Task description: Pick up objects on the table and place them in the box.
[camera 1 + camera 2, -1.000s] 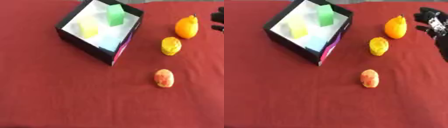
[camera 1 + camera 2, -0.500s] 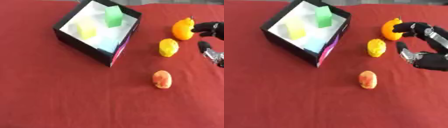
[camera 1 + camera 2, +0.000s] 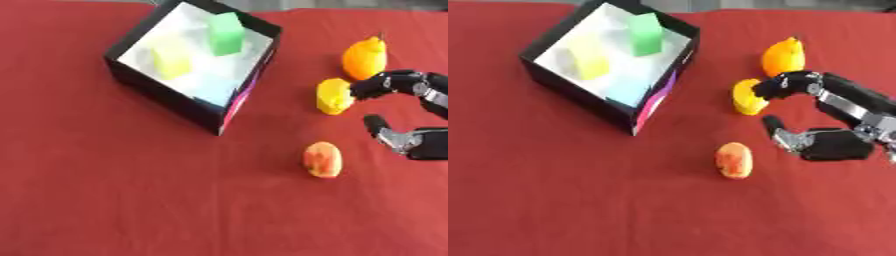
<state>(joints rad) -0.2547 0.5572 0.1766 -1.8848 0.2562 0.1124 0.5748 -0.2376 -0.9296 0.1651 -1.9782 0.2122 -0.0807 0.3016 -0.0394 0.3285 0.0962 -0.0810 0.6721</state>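
A black box (image 3: 166, 95) with a white inside stands at the upper left, holding a green block (image 3: 226, 34) and a yellow block (image 3: 171, 60). On the red cloth to its right lie an orange fruit (image 3: 364, 57), a small yellow object (image 3: 332, 96) and an orange-red object (image 3: 322, 159). My right hand (image 3: 833, 144) comes in from the right, fingers spread wide. Its fingertips (image 3: 773, 89) are above the right side of the yellow object, and its thumb (image 3: 777, 128) points toward the yellow object. My left hand shows in neither view.
Red cloth (image 3: 105, 200) covers the whole table, with open cloth across the front and left. The box's near corner (image 3: 217, 131) points toward the middle of the table.
My right hand has moved in from the right edge and down, its fingers now above the yellow object. The whole picture has also shifted slightly.
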